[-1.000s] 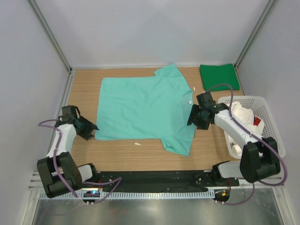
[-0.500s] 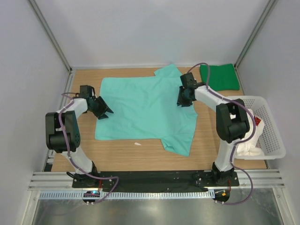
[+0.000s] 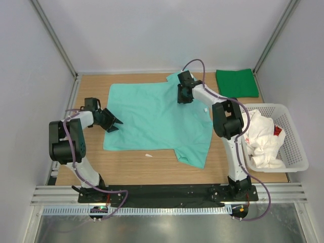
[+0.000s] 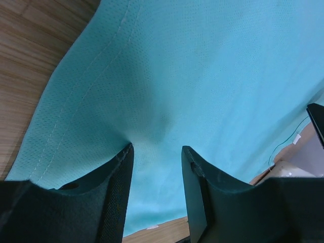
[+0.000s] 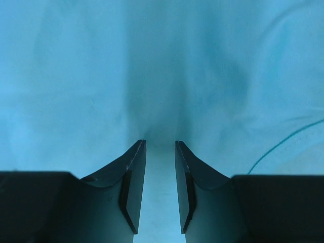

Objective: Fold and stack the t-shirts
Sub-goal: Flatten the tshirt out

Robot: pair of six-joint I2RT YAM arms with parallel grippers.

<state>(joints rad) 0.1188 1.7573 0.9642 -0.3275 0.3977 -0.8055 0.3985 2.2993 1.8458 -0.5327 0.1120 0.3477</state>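
Note:
The mint-teal t-shirt [image 3: 157, 119] lies spread flat on the wooden table. My left gripper [image 3: 114, 124] is at its left hem, its jaws open and its fingertips [image 4: 125, 152] pressing into the teal fabric [image 4: 202, 76]. My right gripper [image 3: 180, 97] is over the shirt's far right part near the sleeve. Its jaws stand a narrow gap apart, with the tips [image 5: 142, 147] on the cloth [image 5: 76, 76] and nothing visibly lifted. A dark green t-shirt [image 3: 237, 82] lies folded at the back right. A white t-shirt [image 3: 260, 139] is crumpled in the basket.
The white lattice basket [image 3: 293, 132] stands at the right edge beside the right arm's base. A small white scrap [image 3: 149, 155] lies on the wood just in front of the teal shirt. Grey walls close the table on three sides.
My right gripper has swept from the shirt's right side up and left to its far part, and its jaws have narrowed. My left gripper has gone from the near left corner up to the left hem.

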